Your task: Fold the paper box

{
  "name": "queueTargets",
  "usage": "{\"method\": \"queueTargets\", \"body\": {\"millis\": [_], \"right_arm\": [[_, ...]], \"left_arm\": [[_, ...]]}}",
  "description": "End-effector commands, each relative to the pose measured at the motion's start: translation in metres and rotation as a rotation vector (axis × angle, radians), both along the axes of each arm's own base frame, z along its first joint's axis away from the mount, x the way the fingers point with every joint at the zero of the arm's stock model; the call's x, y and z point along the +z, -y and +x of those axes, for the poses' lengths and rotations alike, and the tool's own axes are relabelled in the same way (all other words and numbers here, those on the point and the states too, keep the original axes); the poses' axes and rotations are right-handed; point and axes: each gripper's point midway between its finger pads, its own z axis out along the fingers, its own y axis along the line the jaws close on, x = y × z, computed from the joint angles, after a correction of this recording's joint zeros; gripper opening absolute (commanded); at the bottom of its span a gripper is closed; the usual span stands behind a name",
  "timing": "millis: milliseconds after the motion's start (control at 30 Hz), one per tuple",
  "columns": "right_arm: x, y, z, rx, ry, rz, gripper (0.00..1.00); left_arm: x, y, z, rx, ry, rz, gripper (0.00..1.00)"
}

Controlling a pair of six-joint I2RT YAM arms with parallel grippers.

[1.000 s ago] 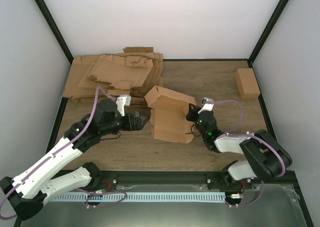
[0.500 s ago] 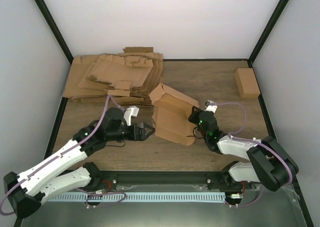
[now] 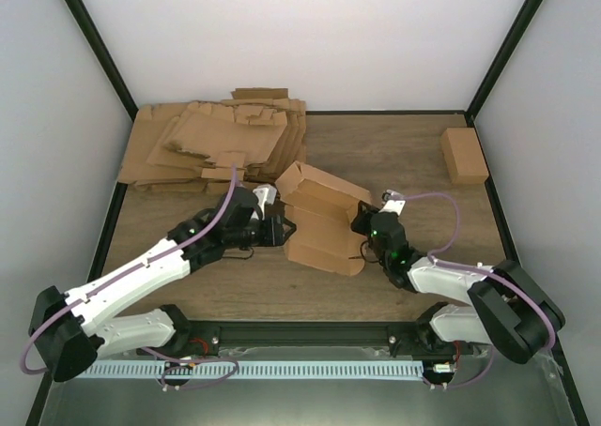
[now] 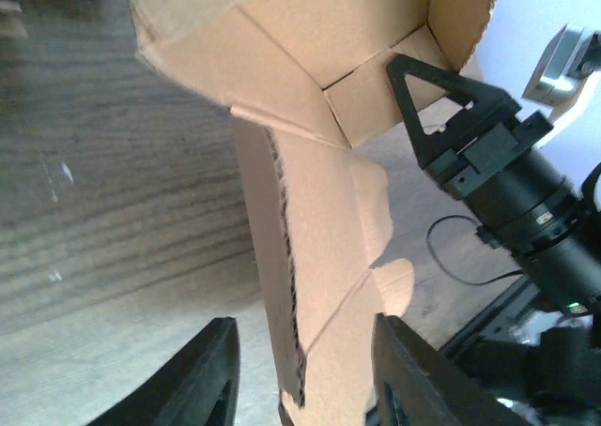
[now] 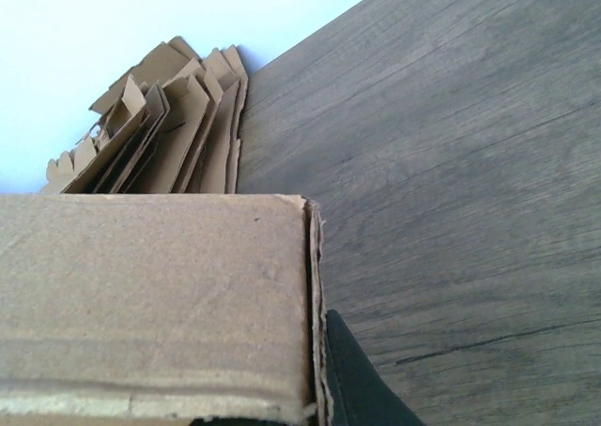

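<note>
Now | your left gripper (image 4: 302,327): apart, astride brown creased cardboard paper box (image 4: 315,196) edge | right gripper (image 3: 362,221): clamped on box | close squarely.

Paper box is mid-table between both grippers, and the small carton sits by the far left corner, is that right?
No: the top view shows the small carton by the far right corner, not the left. The paper box is mid-table between the left gripper and right gripper.
</note>
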Motion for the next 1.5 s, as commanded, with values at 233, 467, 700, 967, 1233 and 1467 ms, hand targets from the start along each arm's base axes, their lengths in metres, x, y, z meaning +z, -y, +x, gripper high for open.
{"method": "queueTargets", "body": {"millis": [233, 467, 700, 967, 1233, 1467], "right_arm": [[-0.011, -0.014, -0.001, 0.028, -0.028, 0.01, 0.05], [-0.027, -0.039, -0.014, 0.174, -0.085, 0.028, 0.42], [-0.035, -0.075, -0.06, 0.454, -0.137, 0.108, 0.89], [-0.029, -0.079, -0.099, 0.62, -0.18, 0.114, 1.0], [0.005, -0.063, -0.109, 0.652, -0.218, 0.012, 0.99], [0.046, -0.058, -0.121, 0.711, -0.206, 0.097, 0.8]], "left_arm": [[0.008, -0.021, 0.026, 0.072, 0.122, 0.19, 0.04], [0.028, -0.022, 0.026, 0.035, 0.119, 0.262, 0.04], [0.045, -0.032, 0.024, -0.007, 0.08, 0.405, 0.04], [0.058, -0.043, 0.017, -0.036, 0.056, 0.476, 0.04], [0.066, -0.03, 0.009, -0.09, 0.051, 0.4, 0.05], [0.057, -0.017, -0.001, -0.123, 0.031, 0.288, 0.06]]}}
